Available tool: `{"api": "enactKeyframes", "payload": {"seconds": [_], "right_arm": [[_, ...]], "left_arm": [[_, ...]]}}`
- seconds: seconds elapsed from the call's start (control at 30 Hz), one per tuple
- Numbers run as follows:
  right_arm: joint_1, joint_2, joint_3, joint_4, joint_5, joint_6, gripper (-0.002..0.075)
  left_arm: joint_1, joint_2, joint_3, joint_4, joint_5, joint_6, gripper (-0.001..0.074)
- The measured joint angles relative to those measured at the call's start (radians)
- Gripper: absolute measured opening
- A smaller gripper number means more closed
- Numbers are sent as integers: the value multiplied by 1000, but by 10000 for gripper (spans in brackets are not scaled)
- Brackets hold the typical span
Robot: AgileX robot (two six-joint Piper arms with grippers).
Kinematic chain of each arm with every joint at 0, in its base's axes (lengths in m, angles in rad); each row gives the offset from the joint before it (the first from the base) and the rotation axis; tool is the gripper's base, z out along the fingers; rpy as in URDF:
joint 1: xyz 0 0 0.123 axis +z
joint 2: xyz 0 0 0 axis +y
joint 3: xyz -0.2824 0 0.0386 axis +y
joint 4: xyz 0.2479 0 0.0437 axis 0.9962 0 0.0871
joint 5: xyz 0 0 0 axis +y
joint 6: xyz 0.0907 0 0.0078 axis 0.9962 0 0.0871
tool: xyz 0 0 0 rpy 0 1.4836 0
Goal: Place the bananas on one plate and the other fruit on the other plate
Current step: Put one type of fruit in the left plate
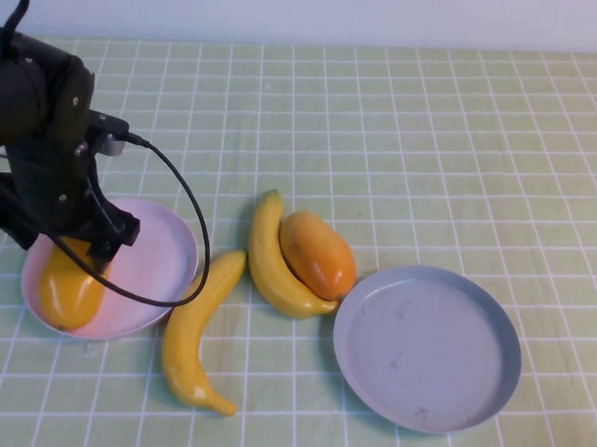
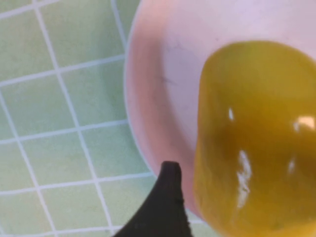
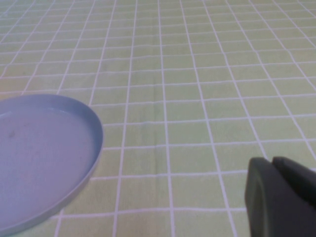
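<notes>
My left gripper (image 1: 82,250) is over the pale pink plate (image 1: 154,261), open above the upper end of a yellow-orange mango (image 1: 68,290) that lies on that plate. In the left wrist view the mango (image 2: 256,133) fills the space beside one dark fingertip (image 2: 170,182); the other finger is hidden. The redder mango (image 1: 319,255) lies on the table against one banana (image 1: 268,267). The second banana (image 1: 198,333) lies on the table beside the pink plate. The grey-blue plate (image 1: 427,350) holds nothing. My right gripper (image 3: 281,197) is shut and hovers beside the grey-blue plate (image 3: 44,158); it is out of the high view.
A green checked cloth (image 1: 433,140) covers the table. A black cable (image 1: 194,218) loops from my left arm down over the pink plate's rim. A white wall runs along the back.
</notes>
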Motion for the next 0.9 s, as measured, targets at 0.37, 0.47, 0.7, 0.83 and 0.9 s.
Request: {"api": "enactKeyframes", "payload": {"seconds": [0.37,0.47,0.7,0.83,0.9], "right_arm": [[0,0,0,0,0,0,-15],[0,0,0,0,0,0,-15],[0,0,0,0,0,0,-15],[0,0,0,0,0,0,-15],[0,0,0,0,0,0,-15]], "left_arm": [[-63,2,-92,-35,94,-10,658],[-144,2,-126,-44,83,-8,658],[-346,2,-185,-75,-65,21,658],[-407,4,-229,-86,-75,173,658],[-415,4,-250,-102,-67,312,650]]}}
